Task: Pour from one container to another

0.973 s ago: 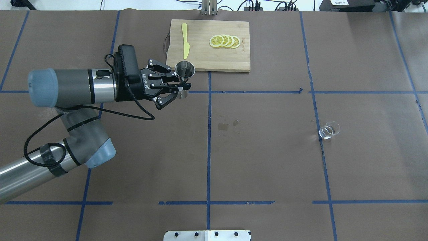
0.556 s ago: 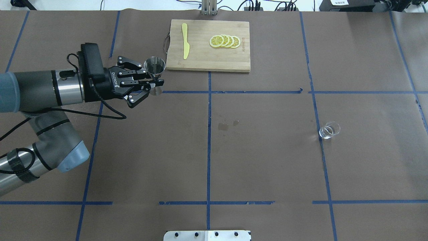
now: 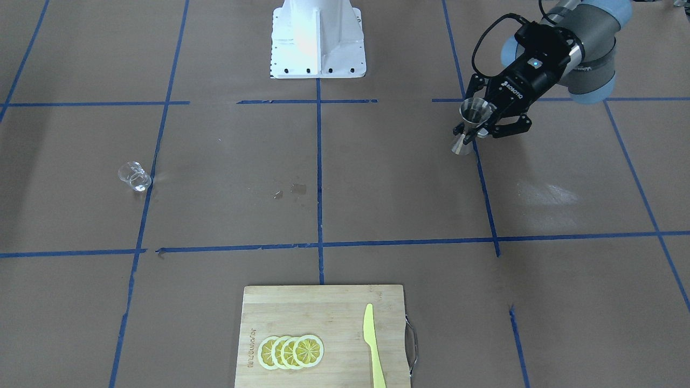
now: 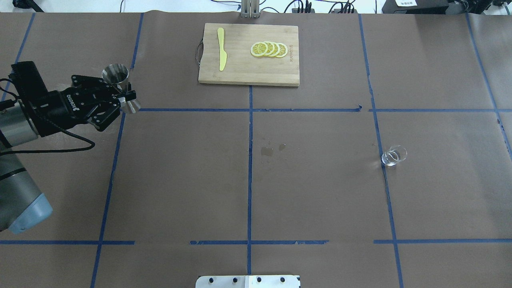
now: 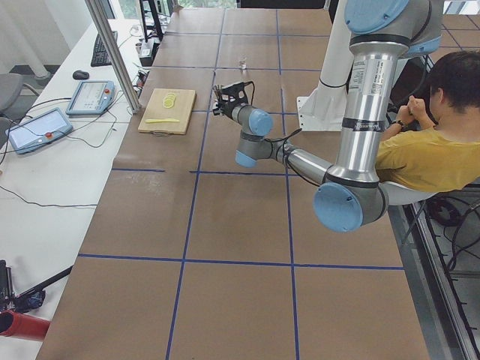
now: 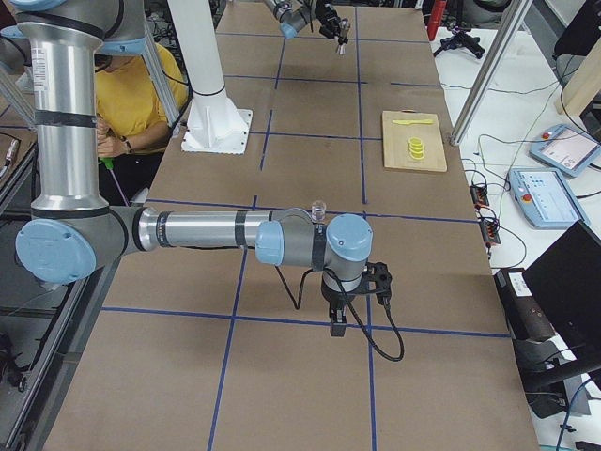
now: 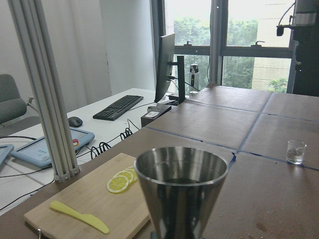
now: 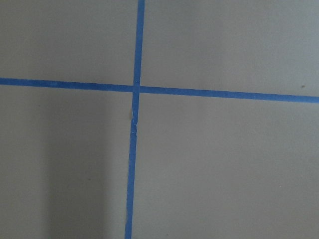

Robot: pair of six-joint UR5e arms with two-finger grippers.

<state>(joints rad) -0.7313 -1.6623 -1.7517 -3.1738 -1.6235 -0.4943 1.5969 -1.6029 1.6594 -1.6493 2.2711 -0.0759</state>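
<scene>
With a cutting board (image 4: 248, 74) bearing lemon slices (image 4: 269, 49) and a yellow knife (image 4: 221, 48) at the far edge, the glass cup (image 4: 394, 156) stands far right, well apart from the jigger (image 4: 117, 78), which is held upright over the left of the table (image 4: 320, 200), the left gripper (image 4: 125, 97) clamped on its waist (wrist horizontal; the right gripper (image 6: 334, 323) is parted).

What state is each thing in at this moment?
Jigger, upright, gripped at its waist.
Left gripper, shut on jigger.
Glass, upright on table, standing free.
Right gripper, over bare table; open.
Board, flat on table.
Lemon slices, overlapping in a row on board.
Knife, flat on board.
</scene>
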